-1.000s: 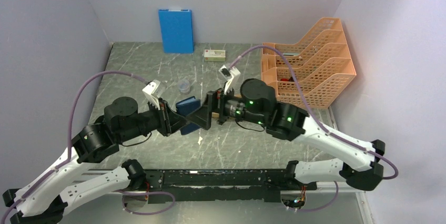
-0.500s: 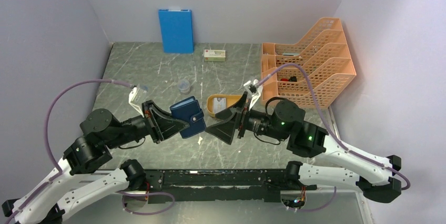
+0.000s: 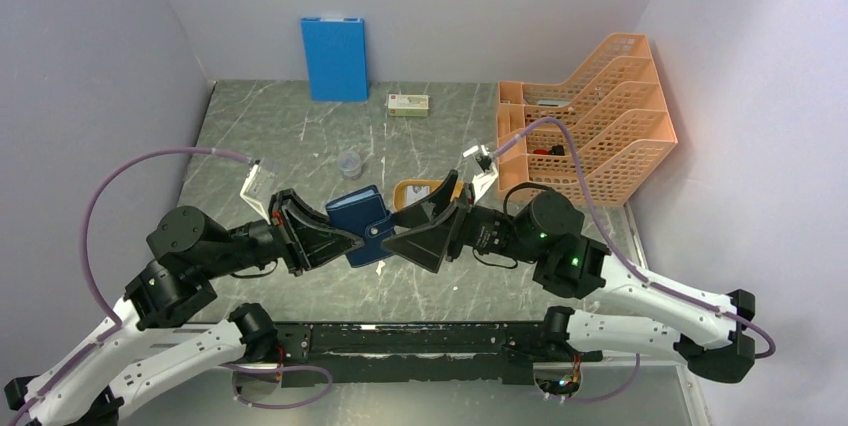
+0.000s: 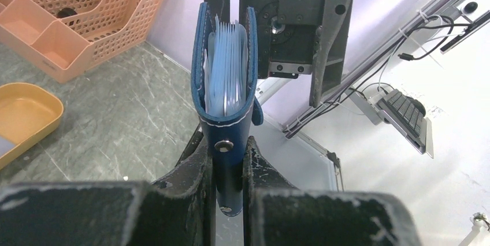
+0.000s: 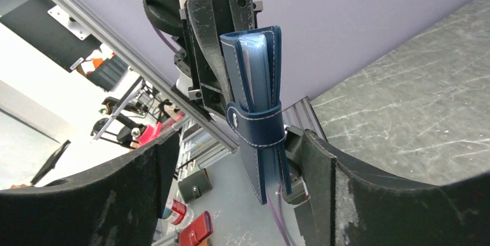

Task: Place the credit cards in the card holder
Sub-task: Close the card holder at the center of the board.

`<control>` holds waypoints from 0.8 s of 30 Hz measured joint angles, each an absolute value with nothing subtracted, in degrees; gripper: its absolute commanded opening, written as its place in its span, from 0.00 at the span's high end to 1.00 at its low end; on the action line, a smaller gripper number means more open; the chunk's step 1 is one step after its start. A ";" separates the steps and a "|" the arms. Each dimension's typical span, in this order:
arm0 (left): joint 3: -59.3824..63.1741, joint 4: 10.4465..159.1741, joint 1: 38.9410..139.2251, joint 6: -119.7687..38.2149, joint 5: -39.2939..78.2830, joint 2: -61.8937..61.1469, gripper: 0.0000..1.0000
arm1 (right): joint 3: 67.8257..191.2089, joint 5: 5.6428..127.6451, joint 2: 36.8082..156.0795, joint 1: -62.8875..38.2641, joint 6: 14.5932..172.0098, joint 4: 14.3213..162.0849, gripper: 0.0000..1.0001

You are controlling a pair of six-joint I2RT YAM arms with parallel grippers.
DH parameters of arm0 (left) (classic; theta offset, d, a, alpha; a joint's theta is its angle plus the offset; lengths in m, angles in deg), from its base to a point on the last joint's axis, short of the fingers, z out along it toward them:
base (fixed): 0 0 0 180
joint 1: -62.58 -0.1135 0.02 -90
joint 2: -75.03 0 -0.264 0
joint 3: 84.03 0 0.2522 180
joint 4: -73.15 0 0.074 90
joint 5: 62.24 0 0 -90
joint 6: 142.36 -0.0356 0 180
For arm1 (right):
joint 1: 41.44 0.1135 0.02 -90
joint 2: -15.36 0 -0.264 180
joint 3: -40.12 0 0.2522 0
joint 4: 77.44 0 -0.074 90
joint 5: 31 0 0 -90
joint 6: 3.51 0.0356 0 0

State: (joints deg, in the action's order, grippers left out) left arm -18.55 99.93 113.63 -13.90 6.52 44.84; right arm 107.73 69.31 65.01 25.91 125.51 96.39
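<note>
The card holder (image 4: 228, 133) looks matt stitched leather, its sleeves (image 4: 225, 67) glossy plastic.

The top view looks down from above and behind the arm bases, taking in the whole tabletop (image 3: 300, 136) up to the back wall. Each wrist view sits close behind its own pincer, looking along the fingers: the left pincer (image 4: 227, 153) faces the right arm, and the right pincer (image 5: 237, 159) faces the left arm. All three views share the card holder (image 3: 360, 216).
</note>
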 measured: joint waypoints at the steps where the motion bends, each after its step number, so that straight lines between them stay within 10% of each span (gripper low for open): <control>1: -18.55 99.91 113.63 -13.88 6.43 44.75 0.95 | 107.73 69.20 65.32 25.91 125.80 96.83 0.26; 18: -18.59 100.17 113.30 -13.96 5.98 44.51 0.95 | 109.06 68.22 71.50 26.37 128.68 97.42 0.62; 24: -18.59 100.15 113.15 -14.03 6.46 44.66 0.95 | 110.57 67.69 72.22 26.42 128.59 95.63 0.33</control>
